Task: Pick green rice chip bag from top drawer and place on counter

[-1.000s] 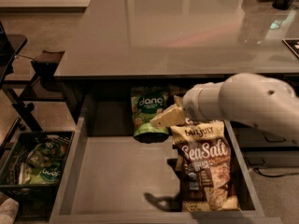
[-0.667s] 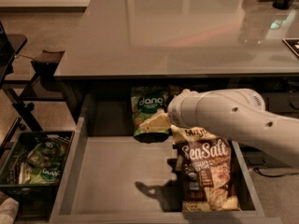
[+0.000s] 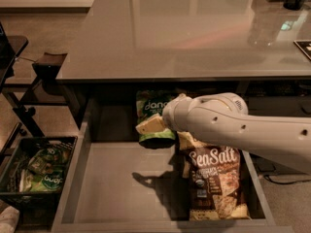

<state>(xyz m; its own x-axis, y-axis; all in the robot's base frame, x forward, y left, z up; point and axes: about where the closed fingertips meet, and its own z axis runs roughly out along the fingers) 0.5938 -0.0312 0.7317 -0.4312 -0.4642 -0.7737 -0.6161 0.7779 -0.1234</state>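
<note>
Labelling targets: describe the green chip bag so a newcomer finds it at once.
Under the grey counter, look in the open drawer. The green bag lies at its back, the gripper at its lower edge. Its neighbour, the Sea Salt bag, is brown.

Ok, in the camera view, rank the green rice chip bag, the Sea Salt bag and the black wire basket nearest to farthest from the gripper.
1. green rice chip bag, back of the top drawer, right at the gripper.
2. Sea Salt bag, front right of the drawer.
3. black wire basket, outside the drawer, far left.
</note>
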